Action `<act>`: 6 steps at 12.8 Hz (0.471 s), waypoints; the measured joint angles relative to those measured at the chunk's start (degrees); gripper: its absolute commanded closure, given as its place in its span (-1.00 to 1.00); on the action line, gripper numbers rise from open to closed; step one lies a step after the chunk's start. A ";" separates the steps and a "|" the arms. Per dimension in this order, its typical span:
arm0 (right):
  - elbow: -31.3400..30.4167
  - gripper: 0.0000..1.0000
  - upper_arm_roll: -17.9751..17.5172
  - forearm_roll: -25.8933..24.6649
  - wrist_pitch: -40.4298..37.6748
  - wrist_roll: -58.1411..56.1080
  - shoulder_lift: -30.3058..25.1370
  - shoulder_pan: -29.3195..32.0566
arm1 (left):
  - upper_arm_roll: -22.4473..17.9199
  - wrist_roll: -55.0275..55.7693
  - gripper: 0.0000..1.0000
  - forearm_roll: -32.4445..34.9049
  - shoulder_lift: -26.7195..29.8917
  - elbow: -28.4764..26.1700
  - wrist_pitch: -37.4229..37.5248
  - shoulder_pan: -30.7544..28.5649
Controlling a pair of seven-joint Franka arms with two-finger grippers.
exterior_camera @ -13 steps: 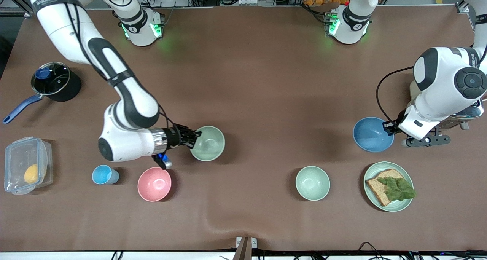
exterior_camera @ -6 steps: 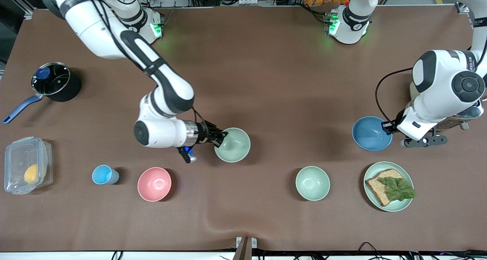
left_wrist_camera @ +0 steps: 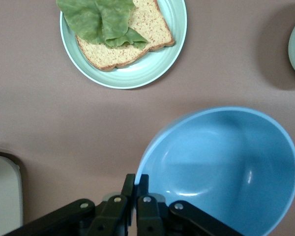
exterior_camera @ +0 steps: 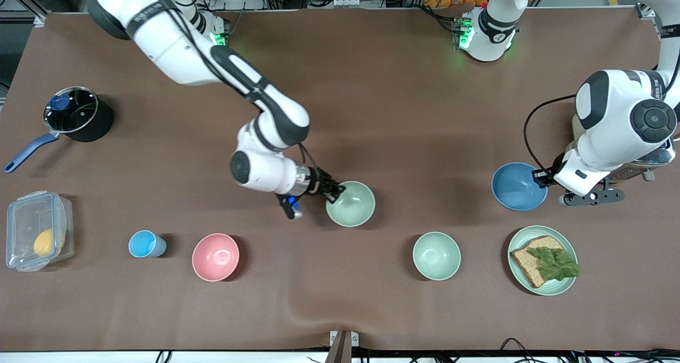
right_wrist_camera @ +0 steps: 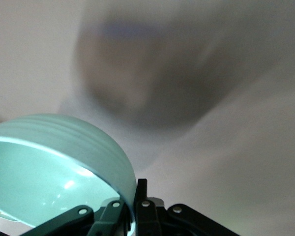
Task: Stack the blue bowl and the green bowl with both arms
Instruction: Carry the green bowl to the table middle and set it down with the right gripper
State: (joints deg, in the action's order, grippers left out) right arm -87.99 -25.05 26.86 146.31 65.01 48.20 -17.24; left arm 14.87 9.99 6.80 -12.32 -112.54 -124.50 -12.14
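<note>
Now the right gripper [exterior_camera: 333,191] pinches the green bowl's [exterior_camera: 351,204] rim; the left gripper [exterior_camera: 543,178] clamps the blue bowl's [exterior_camera: 518,187] rim.

Even, bright overhead light falls on the brown tabletop [exterior_camera: 404,113] in the front view, which is sharp edge to edge, with soft dark shadows lying at about 3 o'clock of the pink bowl [exterior_camera: 215,256] and under the arms, and a green glow spilling from the arm bases at 12 o'clock. The left wrist view is crisp, with a pale sheen inside the blue bowl [left_wrist_camera: 226,169] and a soft shadow beside its rim. The right wrist view is heavily smeared and washed out, the surface a grey blur with one big dark smudge, and only the green bowl [right_wrist_camera: 59,167] reads clearly, glare bright on its inside.
</note>
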 measured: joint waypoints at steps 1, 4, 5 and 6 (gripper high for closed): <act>0.00 0.40 0.01 -0.02 0.86 0.17 0.52 -0.68 | 0.00 0.00 1.00 0.00 0.00 0.00 0.00 -0.01; -0.18 -1.00 0.01 -0.08 2.92 0.21 0.90 -1.51 | 0.04 0.00 1.00 0.00 0.00 0.02 0.00 0.01; -0.23 -1.00 0.01 -0.08 4.12 0.21 1.17 -1.99 | 0.16 0.00 1.00 0.00 0.00 0.05 -0.01 0.01; -0.24 -1.00 0.00 -0.08 4.80 0.41 1.38 -2.32 | 0.44 0.00 1.00 0.00 0.00 0.16 -0.01 0.02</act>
State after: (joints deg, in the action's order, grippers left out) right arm -88.23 -25.05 26.78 151.11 65.42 49.57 -19.56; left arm 15.32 9.99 6.79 -12.32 -112.38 -124.51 -12.12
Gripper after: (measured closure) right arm 0.573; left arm 0.952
